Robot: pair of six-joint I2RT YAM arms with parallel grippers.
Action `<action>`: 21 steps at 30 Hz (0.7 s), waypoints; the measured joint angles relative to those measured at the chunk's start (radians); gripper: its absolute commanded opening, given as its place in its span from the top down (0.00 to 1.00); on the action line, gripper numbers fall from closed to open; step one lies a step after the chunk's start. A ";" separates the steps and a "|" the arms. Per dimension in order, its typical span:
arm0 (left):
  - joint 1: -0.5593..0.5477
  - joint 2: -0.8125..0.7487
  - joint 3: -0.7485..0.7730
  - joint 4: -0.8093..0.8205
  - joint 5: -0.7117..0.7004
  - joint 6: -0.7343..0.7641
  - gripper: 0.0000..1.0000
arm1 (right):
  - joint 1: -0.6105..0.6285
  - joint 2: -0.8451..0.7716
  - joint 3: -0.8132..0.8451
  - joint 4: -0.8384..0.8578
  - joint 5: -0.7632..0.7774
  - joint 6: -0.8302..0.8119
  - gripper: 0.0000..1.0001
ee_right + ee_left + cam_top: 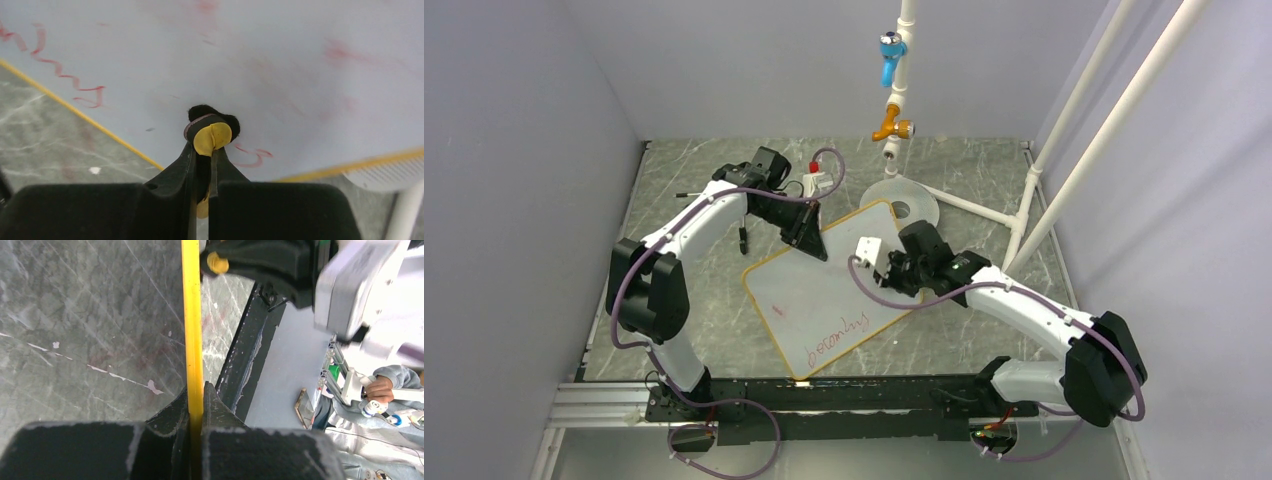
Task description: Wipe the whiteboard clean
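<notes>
The whiteboard [824, 300] sits askew at the middle of the counter [984, 180], its far edge pinched in the closed left jaws, while the right jaws grip a small yellow-and-black eraser [212, 136] over its red-smudged surface.

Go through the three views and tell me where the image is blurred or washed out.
Top external: even light, sharp, red writing on the whiteboard visible as strokes. Left wrist: left gripper close and soft, the white housing upper right washed out. Right wrist: right gripper blurred dark, the yellow-tipped tool it pinches fairly sharp.
</notes>
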 measured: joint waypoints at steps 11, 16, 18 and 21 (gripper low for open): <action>0.009 0.000 0.000 0.012 -0.008 -0.017 1.00 | -0.101 -0.002 0.011 0.038 0.063 0.006 1.00; 0.008 0.000 0.000 0.000 0.000 -0.003 1.00 | -0.047 0.003 0.012 -0.024 -0.016 -0.076 1.00; 0.006 0.000 0.000 -0.004 0.001 0.000 1.00 | -0.019 0.018 0.013 -0.035 -0.027 -0.077 1.00; 0.007 0.000 0.000 -0.003 0.000 -0.002 1.00 | -0.040 0.032 0.028 -0.037 -0.029 -0.046 1.00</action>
